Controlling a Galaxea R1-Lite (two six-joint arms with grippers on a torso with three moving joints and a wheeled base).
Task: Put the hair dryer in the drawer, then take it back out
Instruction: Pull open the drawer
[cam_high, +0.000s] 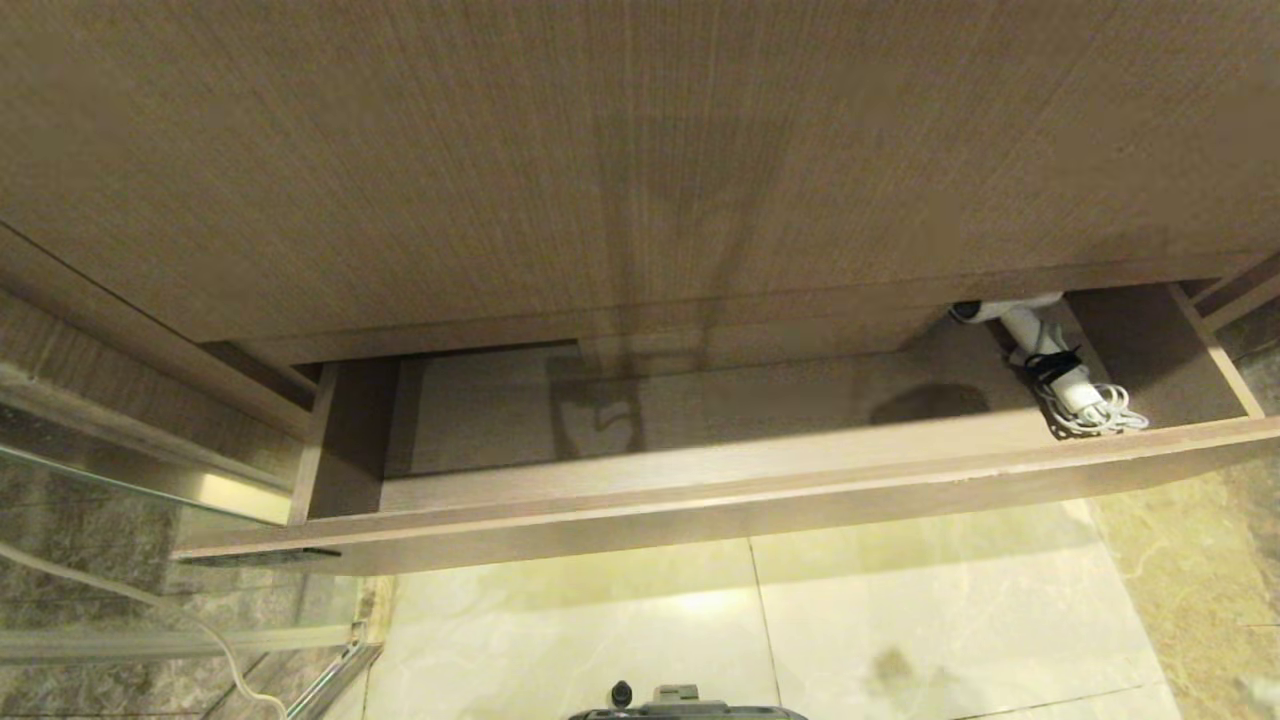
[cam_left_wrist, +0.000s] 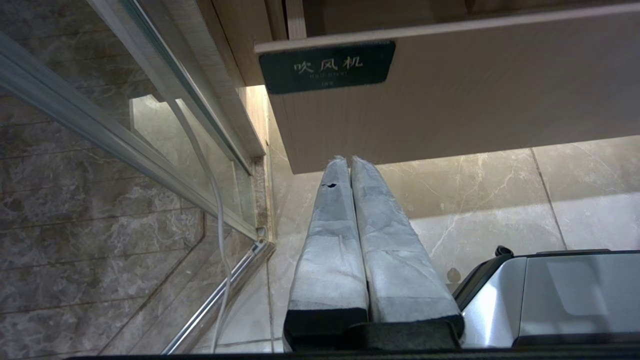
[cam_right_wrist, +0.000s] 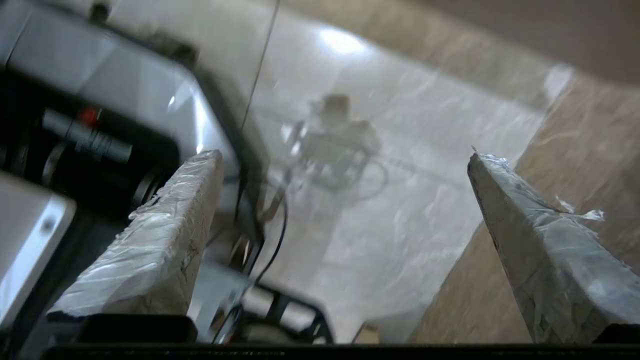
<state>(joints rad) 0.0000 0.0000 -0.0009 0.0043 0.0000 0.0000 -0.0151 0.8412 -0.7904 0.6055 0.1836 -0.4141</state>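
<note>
White hair dryer (cam_high: 1040, 345) lies in the drawer (cam_high: 700, 495); right claw (cam_right_wrist: 345, 165) apart, left claw (cam_left_wrist: 350, 162) together.

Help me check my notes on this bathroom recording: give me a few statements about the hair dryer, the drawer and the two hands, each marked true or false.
1. The hair dryer lies inside the open drawer, at its right end. True.
2. The right hand is closed around the hair dryer. False: its fingers stand wide apart with nothing between them, over the floor tiles.
3. The left hand has its fingers pressed together. True.
4. The dryer's cord trails over the drawer front onto the floor. False: it is bundled up by the handle, inside the drawer.
5. The left hand grips the dark label plate on the drawer front. False: it sits below the plate, touching nothing.
</note>
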